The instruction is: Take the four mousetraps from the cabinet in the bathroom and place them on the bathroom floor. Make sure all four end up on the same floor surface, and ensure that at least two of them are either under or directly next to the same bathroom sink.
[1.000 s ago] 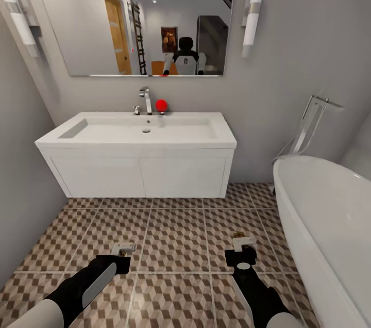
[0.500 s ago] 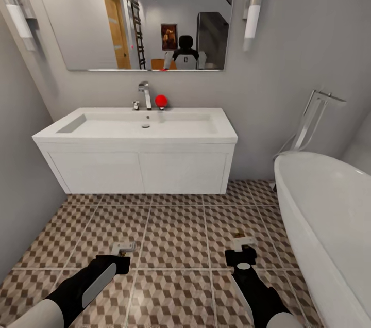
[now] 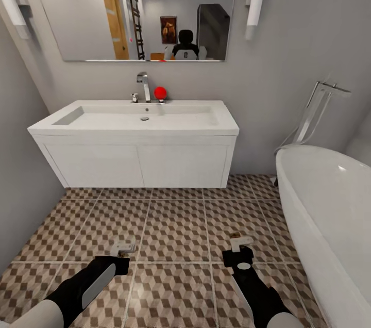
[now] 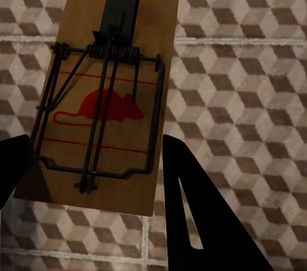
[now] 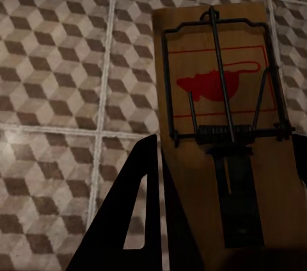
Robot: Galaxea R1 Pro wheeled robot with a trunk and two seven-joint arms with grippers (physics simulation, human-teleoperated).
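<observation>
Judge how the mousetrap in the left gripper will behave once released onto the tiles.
The mousetrap is a flat wooden board, so it likely stays stiff and lies flat rather than rolling. It looks thin, probably light. Its wire parts may snag the left gripper fingers.

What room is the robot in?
It looks like a bathroom: a wide white sink with a faucet under a big mirror, and a white bathtub beside it on patterned floor tiles.
</observation>
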